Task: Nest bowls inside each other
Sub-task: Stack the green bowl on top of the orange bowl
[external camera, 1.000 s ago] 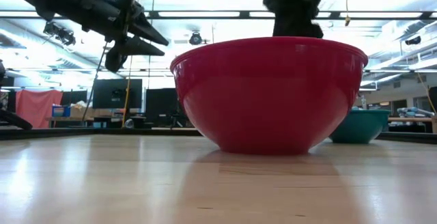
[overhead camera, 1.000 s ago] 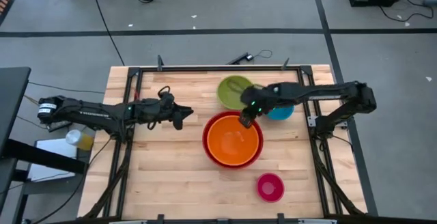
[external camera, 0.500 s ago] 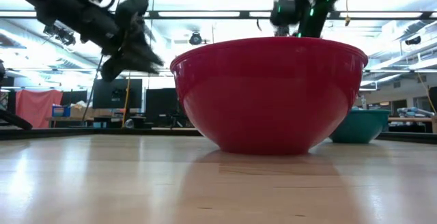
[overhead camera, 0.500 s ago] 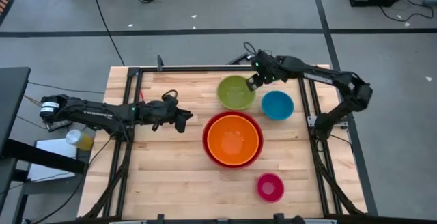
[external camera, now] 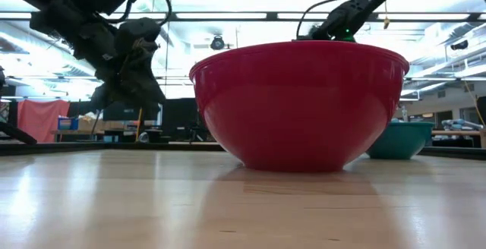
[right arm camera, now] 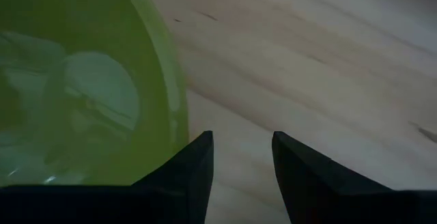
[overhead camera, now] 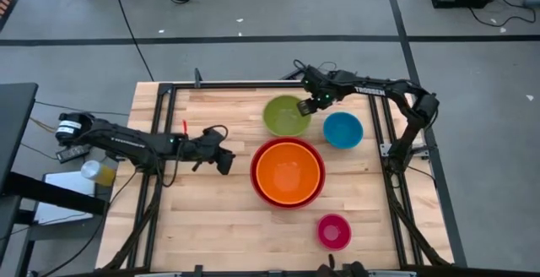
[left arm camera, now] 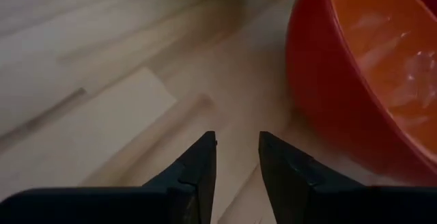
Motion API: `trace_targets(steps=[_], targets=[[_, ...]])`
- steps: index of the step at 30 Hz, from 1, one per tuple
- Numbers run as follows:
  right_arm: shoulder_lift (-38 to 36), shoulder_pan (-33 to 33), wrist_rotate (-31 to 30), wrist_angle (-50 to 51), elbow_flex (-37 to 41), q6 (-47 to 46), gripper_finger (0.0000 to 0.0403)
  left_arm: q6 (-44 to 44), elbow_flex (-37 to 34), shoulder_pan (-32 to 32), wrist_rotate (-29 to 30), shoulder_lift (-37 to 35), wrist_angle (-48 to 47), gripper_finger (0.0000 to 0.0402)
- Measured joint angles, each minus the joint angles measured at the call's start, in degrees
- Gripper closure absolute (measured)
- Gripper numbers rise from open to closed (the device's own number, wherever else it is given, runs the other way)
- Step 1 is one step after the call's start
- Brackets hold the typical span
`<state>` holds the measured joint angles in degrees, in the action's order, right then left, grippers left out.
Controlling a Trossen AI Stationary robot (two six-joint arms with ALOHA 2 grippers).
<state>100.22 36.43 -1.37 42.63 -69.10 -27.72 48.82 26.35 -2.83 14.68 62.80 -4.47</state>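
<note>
The orange bowl sits nested in the red bowl at the table's middle. The lime green bowl stands behind them, with the blue bowl to its right. The small pink bowl stands near the front edge. My right gripper hangs open, pointing steeply down, just outside the green bowl's far right rim. Only bare wood shows between its fingers. My left gripper is open, slanting down over the table just left of the red bowl, with nothing in it.
A black metal frame runs along the table's far and side edges. Bare wood lies left of the red bowl and along the near edge. In the low view the red bowl hides most of the table behind it.
My right gripper has swung from over the far rim of the orange and red bowls toward the table's far edge. It has then sunk beside the green bowl's far right rim. My left gripper has dipped and tipped downward, shifting slightly toward the near edge. The green bowl has shifted slightly left; no other bowl has moved.
</note>
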Motion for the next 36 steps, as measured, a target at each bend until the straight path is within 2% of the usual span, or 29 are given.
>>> trace_targets(steps=[11,21,24,28,32,36], targets=[[-5.6,-1.9,-0.5,-2.3,0.0,-4.5,0.0245,2.7,0.0,-3.2,0.0,3.0,-1.7,0.0285],[0.8,-4.8,-1.8,-3.4,0.0,-5.2,0.0249,0.6,0.0,-1.7,0.1,3.0,-1.8,0.0285],[2.3,-5.4,-1.1,-3.8,0.1,-3.9,0.0284,-0.2,0.0,-1.8,0.0,3.0,-1.8,0.0285],[1.5,-5.7,2.2,-4.7,-0.1,-3.2,0.0377,-0.2,0.0,-1.7,0.0,3.0,-1.8,0.0285],[-3.5,-7.0,3.3,-2.6,0.4,-2.9,0.0378,-0.2,0.0,-1.7,0.0,2.9,-1.8,0.0285],[-12.3,-9.1,1.4,-2.0,0.0,-3.7,0.0384,-0.9,0.0,-1.8,0.1,2.9,-1.9,0.0285]])
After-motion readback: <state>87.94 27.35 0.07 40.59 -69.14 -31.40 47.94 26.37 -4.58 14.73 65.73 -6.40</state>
